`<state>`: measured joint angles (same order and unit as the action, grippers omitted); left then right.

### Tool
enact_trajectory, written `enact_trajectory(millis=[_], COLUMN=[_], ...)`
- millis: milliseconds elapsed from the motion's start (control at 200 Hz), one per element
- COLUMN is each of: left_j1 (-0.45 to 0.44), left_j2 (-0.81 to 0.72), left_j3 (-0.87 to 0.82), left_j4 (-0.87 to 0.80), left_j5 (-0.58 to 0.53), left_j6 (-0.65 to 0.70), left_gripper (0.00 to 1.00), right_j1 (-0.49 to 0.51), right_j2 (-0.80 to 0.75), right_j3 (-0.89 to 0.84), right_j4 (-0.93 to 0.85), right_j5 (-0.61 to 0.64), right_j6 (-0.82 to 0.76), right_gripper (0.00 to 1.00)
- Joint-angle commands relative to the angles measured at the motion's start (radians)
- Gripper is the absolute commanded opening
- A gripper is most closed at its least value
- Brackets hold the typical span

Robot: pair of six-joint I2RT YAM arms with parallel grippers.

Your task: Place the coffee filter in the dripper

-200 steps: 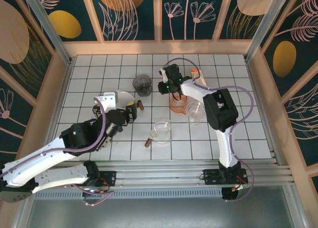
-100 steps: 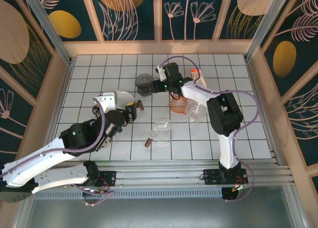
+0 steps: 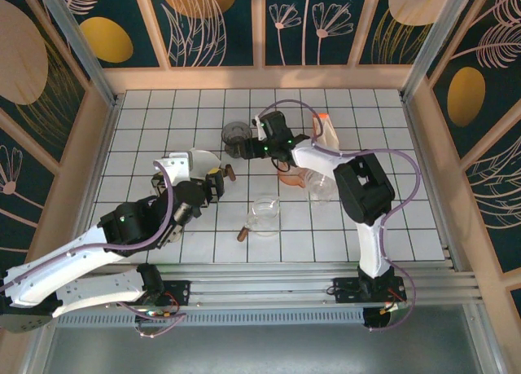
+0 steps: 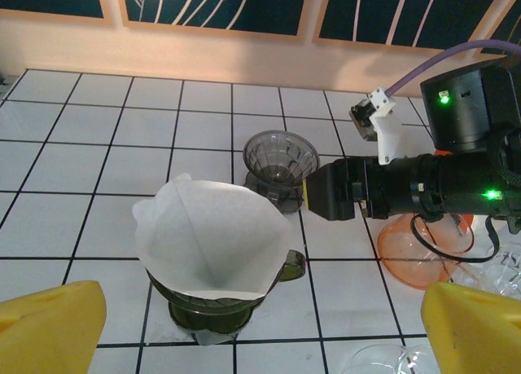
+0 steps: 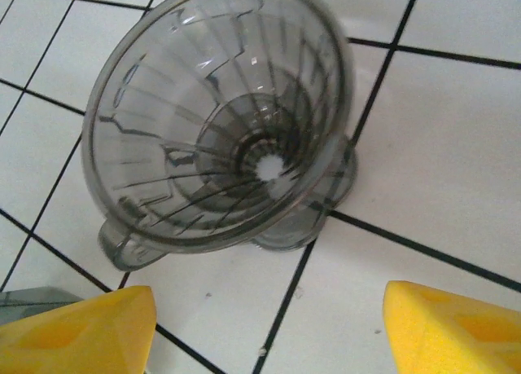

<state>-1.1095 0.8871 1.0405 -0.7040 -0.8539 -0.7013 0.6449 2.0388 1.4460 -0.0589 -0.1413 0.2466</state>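
The white paper coffee filter [image 4: 207, 244] sits opened as a cone inside a dark green dripper [image 4: 203, 309] on the tiles; from above the coffee filter [image 3: 191, 162] covers it. My left gripper [image 4: 260, 341] is open just short of it, with one yellow pad [image 4: 49, 325] low on each side, and my left gripper [image 3: 187, 181] touches nothing. An empty grey translucent dripper [image 5: 220, 121] stands upright farther back. My right gripper [image 5: 269, 333] is open right beside it, with nothing between its pads [image 5: 456, 325]. From above, my right gripper [image 3: 248, 143] is at the right edge of the grey dripper [image 3: 234, 138].
An orange dripper [image 3: 291, 174] and a clear cup [image 3: 321, 182] lie under the right forearm. A clear glass jug [image 3: 264, 215] stands at centre front. A pale packet with an orange top [image 3: 326, 129] is at the back right. Wooden walls ring the tiled table [image 3: 163, 113].
My right gripper has swung left, from just right of the grey dripper to its edge, and opened. The left arm, the filter and the green dripper have not moved.
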Motion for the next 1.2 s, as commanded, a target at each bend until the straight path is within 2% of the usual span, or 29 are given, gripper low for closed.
enact_trajectory(millis=[0, 95, 295, 731, 1021, 1196], left_j1=[-0.005, -0.005, -0.005, -0.005, -0.005, -0.006], left_j2=[-0.004, -0.006, -0.017, -0.013, -0.011, -0.011], left_j3=[-0.011, -0.012, -0.019, -0.020, -0.020, -0.020], left_j4=[0.018, 0.020, 0.018, 0.019, 0.021, 0.021], left_j5=[-0.022, -0.020, -0.013, -0.010, -0.008, -0.006], left_j6=[-0.004, -0.004, -0.010, -0.014, -0.013, -0.015], left_gripper=[0.99, 0.99, 0.99, 0.99, 0.99, 0.99], right_j1=[0.047, 0.071, 0.076, 0.071, 0.067, 0.062], right_j2=[-0.014, -0.009, 0.010, 0.062, 0.107, 0.105], right_j3=[0.002, 0.001, 0.010, 0.056, 0.108, 0.111], right_j4=[0.037, 0.059, 0.070, 0.064, 0.028, 0.008], right_j5=[0.040, 0.053, 0.037, 0.009, 0.035, 0.078], right_j6=[0.094, 0.110, 0.148, 0.146, 0.145, 0.129], right_gripper=[0.80, 0.85, 0.88, 0.88, 0.88, 0.84])
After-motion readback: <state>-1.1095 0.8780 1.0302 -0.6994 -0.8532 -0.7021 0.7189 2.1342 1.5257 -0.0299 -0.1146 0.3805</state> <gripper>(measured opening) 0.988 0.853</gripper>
